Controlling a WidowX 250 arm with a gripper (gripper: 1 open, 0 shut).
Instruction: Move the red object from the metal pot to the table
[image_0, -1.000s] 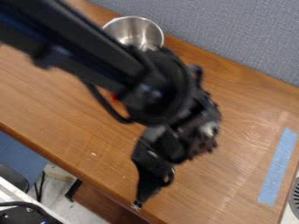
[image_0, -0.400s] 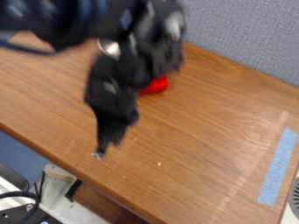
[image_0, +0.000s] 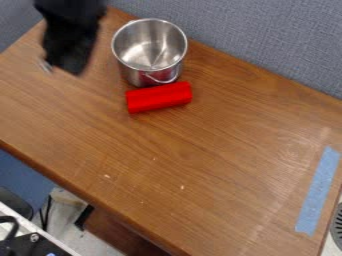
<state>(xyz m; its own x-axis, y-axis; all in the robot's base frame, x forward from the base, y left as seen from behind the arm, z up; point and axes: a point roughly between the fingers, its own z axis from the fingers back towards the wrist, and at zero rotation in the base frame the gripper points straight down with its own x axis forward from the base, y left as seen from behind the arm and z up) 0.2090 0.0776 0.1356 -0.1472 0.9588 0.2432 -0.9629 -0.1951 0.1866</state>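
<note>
Red block (image_0: 159, 97) lies crosswise on the table (image_0: 201, 170) just below the pot (image_0: 148, 50), gripper (image_0: 56, 64) shut and empty off the pot's left

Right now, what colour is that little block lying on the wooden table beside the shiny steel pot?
Bright red: the smooth rectangular block shows plainly in the camera view.

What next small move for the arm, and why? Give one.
Probably none beyond pulling the hand clear up and away. The red block already lies flat on the table, just in front of the pot, whose inside shows only bare steel. The hand is blurred at the upper left, well away from the block, so the job looks finished.
</note>
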